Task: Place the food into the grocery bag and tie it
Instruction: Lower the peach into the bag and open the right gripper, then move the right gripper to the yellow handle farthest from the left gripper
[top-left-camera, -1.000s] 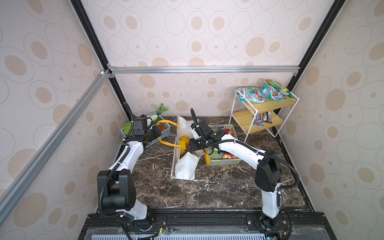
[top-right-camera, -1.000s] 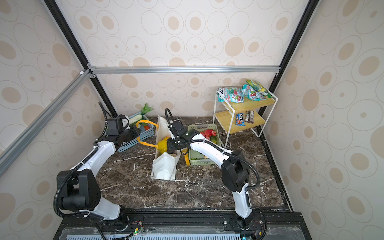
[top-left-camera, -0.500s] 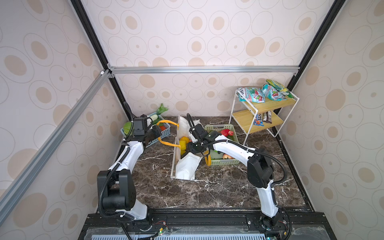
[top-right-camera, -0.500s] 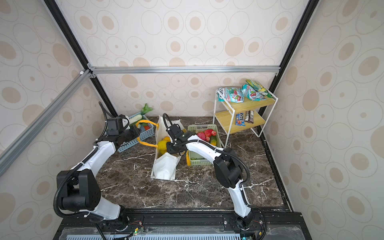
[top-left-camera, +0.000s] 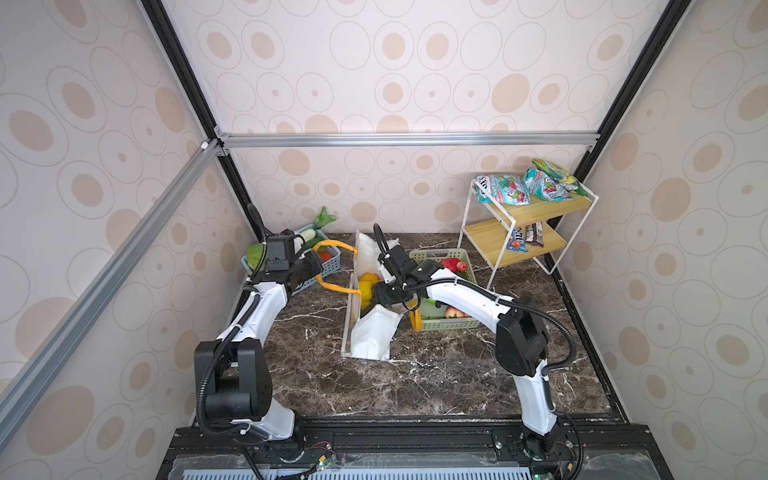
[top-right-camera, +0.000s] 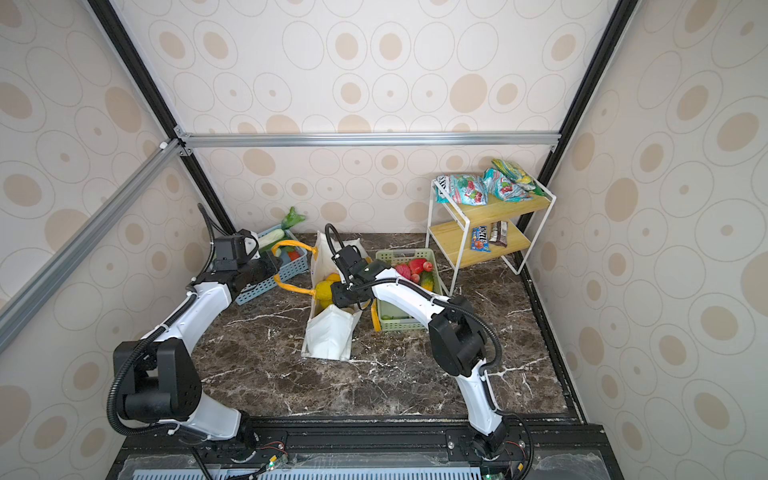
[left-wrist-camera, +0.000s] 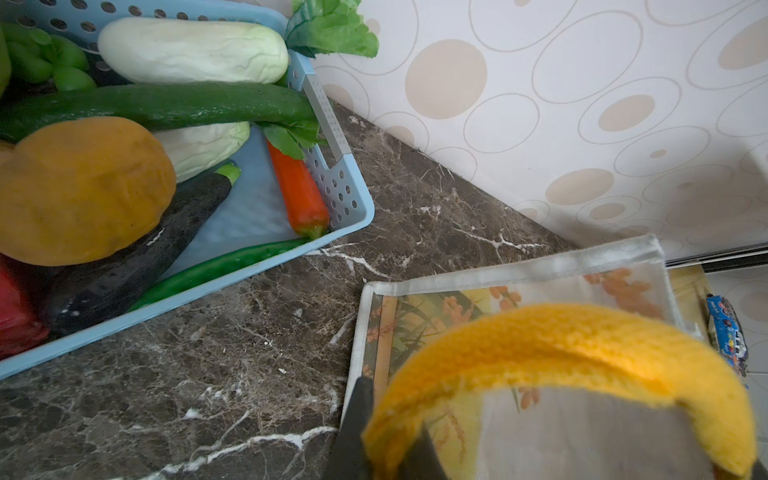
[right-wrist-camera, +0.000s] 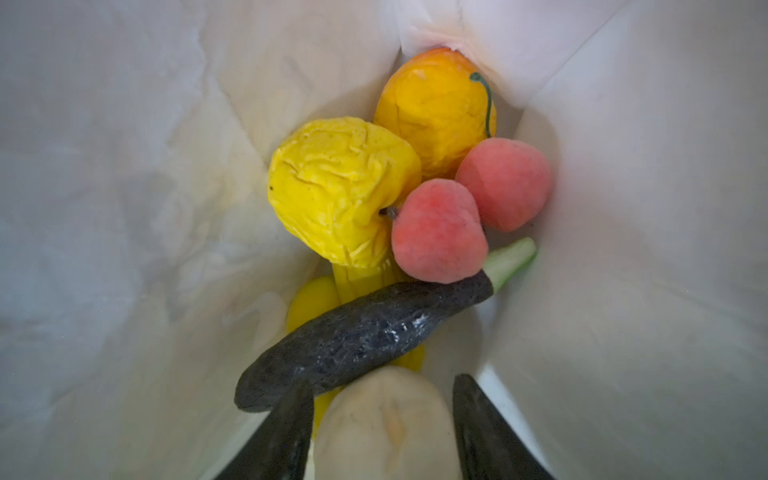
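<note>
Handle (left-wrist-camera: 561, 345) clamped in left gripper (left-wrist-camera: 388, 440), holding grocery bag (top-left-camera: 370, 336) open; right gripper (right-wrist-camera: 380, 384) inside, jaws slack around pale food (right-wrist-camera: 382, 440) for drop.

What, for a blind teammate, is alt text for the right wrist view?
Right gripper, jaws apart, flanks a blurred pale food item inside the white grocery bag. Deeper lie a dark eggplant, two pink peaches, a yellow fruit and an orange fruit.

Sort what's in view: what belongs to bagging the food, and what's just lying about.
Job: grocery bag; its yellow handle, in the left gripper; fruit inside; pale vegetable at the right gripper; blue basket and green basket of produce.
Lying about: shelf rack; snack packets; candy bars.
</note>
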